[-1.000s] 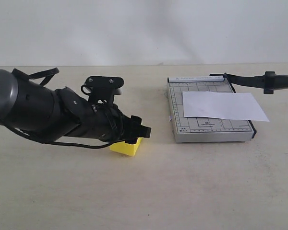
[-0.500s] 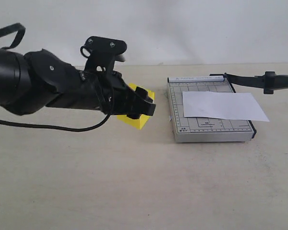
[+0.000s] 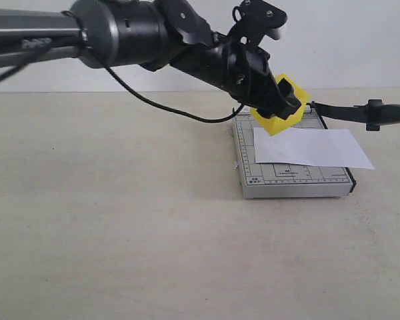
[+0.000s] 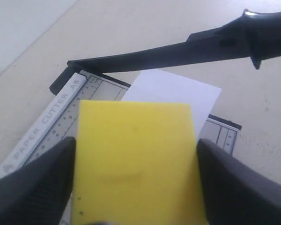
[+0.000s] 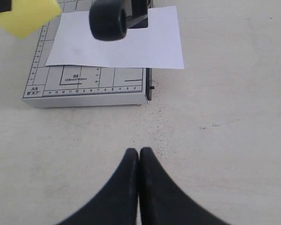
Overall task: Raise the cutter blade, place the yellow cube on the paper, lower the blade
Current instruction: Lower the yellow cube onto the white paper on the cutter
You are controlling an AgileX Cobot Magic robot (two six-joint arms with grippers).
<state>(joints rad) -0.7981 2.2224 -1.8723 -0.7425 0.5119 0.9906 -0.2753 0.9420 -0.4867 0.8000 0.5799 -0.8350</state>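
My left gripper (image 3: 283,100) is shut on the yellow cube (image 3: 273,123) and holds it in the air over the grey cutter base (image 3: 293,175). In the left wrist view the cube (image 4: 136,159) fills the space between both fingers, with the white paper (image 4: 178,91) just beyond it. The paper (image 3: 313,148) lies on the base and overhangs its right side. The cutter blade (image 3: 360,113) stands raised off the base, its handle (image 5: 107,18) looming above the paper (image 5: 131,47). My right gripper (image 5: 139,154) is shut and holds nothing, over the table in front of the cutter.
The cutter sits on a beige table (image 3: 120,220) with a white wall behind. The raised blade's handle reaches the right edge of the exterior view. The left arm and its cable (image 3: 173,110) stretch in from the upper left.
The left arm has lifted the yellow cube off the table and carried it right and up, from the table's left part to above the cutter. Blade and paper have not moved.
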